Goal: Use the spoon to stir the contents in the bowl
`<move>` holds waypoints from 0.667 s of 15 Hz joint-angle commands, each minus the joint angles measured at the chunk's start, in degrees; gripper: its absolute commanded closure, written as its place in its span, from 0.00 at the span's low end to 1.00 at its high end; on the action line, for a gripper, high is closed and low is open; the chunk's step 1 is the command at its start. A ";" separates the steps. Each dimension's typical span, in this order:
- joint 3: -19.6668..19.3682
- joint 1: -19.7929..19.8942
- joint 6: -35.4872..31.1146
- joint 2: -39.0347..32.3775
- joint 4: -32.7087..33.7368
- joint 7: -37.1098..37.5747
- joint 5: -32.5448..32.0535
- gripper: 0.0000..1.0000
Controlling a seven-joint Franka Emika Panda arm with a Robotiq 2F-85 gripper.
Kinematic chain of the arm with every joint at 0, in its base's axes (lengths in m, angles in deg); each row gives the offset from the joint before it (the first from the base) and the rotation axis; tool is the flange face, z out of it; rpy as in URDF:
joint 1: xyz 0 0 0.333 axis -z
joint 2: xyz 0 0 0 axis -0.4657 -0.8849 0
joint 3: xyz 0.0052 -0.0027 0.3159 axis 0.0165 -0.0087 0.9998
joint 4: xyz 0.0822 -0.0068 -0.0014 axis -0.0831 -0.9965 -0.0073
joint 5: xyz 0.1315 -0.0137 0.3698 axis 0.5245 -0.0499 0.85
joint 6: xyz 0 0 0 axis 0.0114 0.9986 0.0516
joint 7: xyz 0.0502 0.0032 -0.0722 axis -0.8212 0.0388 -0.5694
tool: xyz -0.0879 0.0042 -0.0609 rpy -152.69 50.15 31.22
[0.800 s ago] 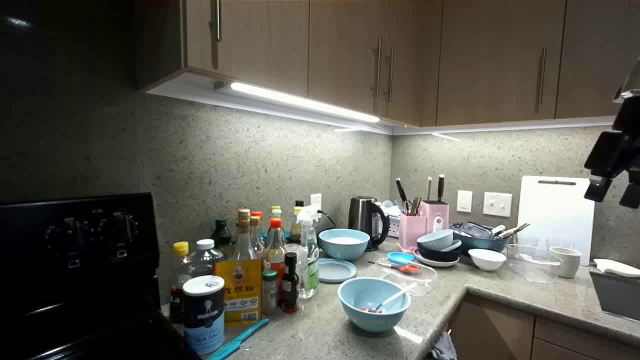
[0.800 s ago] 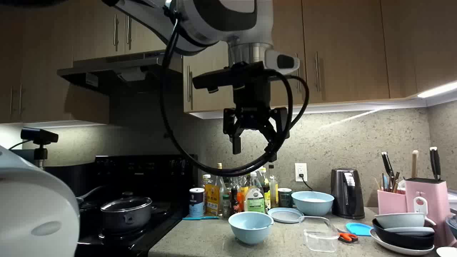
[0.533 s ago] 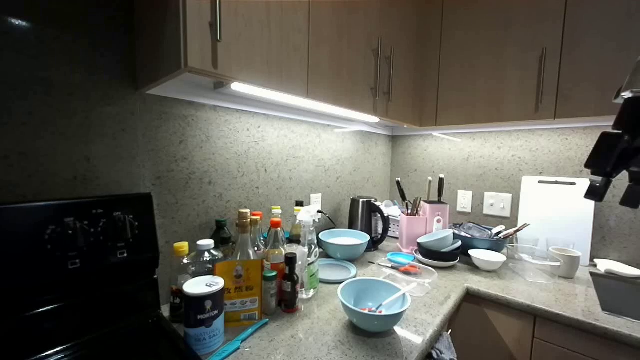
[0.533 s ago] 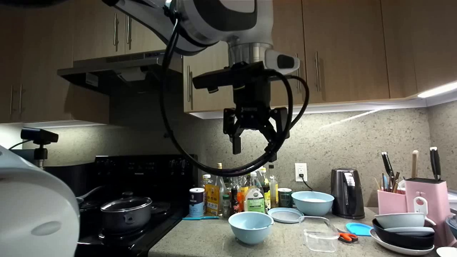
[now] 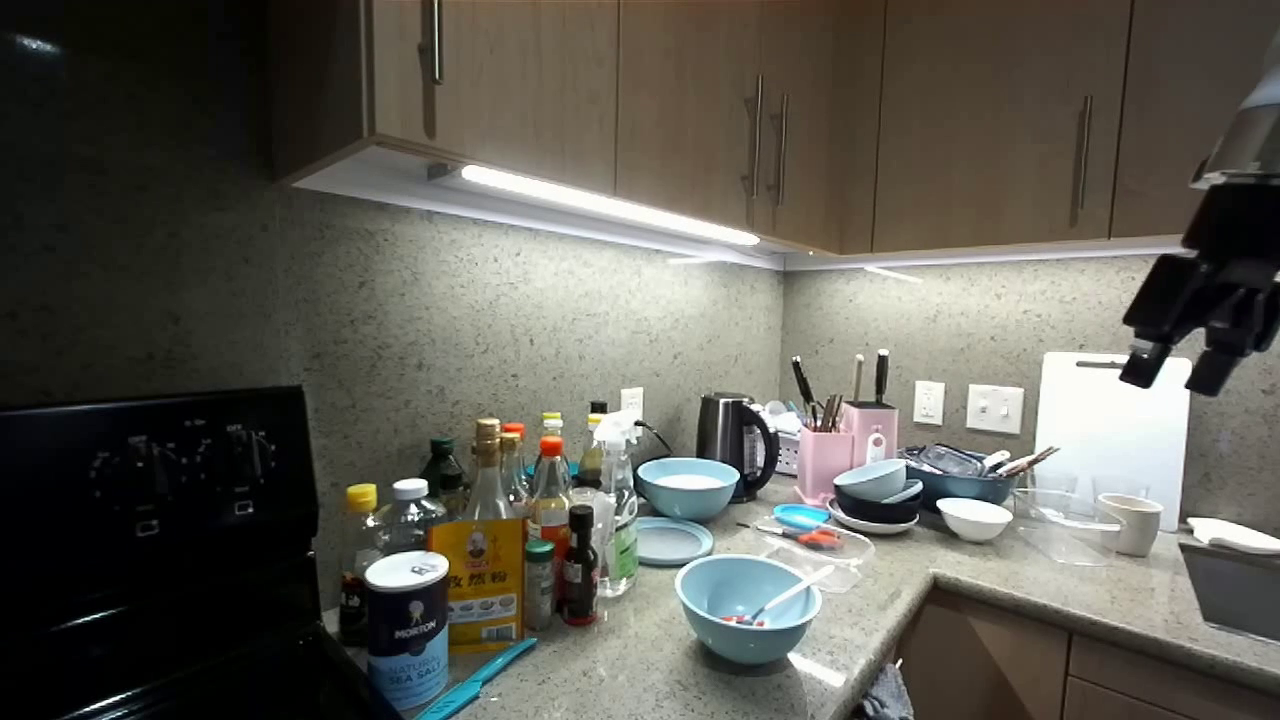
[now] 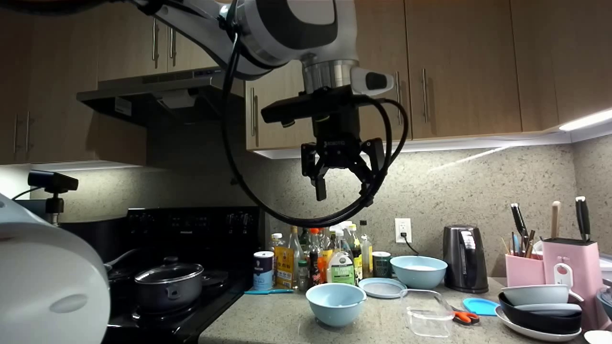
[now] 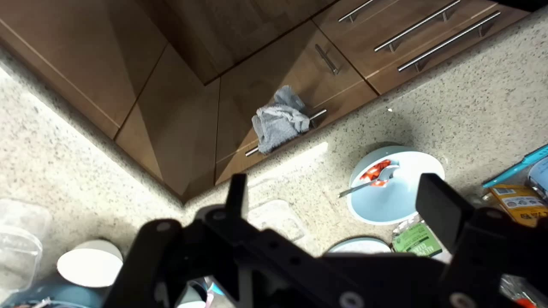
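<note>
The light-blue bowl (image 5: 748, 640) stands upright on the counter, seen in both exterior views (image 6: 336, 308) and in the wrist view (image 7: 387, 205). Inside it lie red and white pieces (image 7: 373, 170). A spoon (image 7: 360, 187) leans in the bowl, its head by the pieces and its pale handle (image 5: 797, 588) sticking out over the rim. High above the counter, apart from bowl and spoon, hangs my gripper (image 6: 344, 193), jaws wide and nothing between them. At the right of an exterior view the gripper (image 5: 1174, 370) is partly cut off by the frame's edge.
Several bottles, a salt canister (image 5: 408, 630) and a teal knife (image 5: 478, 682) sit left of the bowl. A clear container (image 6: 429, 315), orange-handled scissors (image 6: 464, 317) and a second light-blue bowl (image 6: 419, 272) are nearby. Stacked dishes (image 6: 540, 310) stand farther right; upper cabinets hang above.
The gripper has risen slightly and tilted; in an exterior view it has shifted left, further into the frame. Bowl and spoon have stayed put. The jaws remain wide.
</note>
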 commanded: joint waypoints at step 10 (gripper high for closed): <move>9.68 -5.87 -3.37 -9.20 3.52 0.01 -3.97 0.00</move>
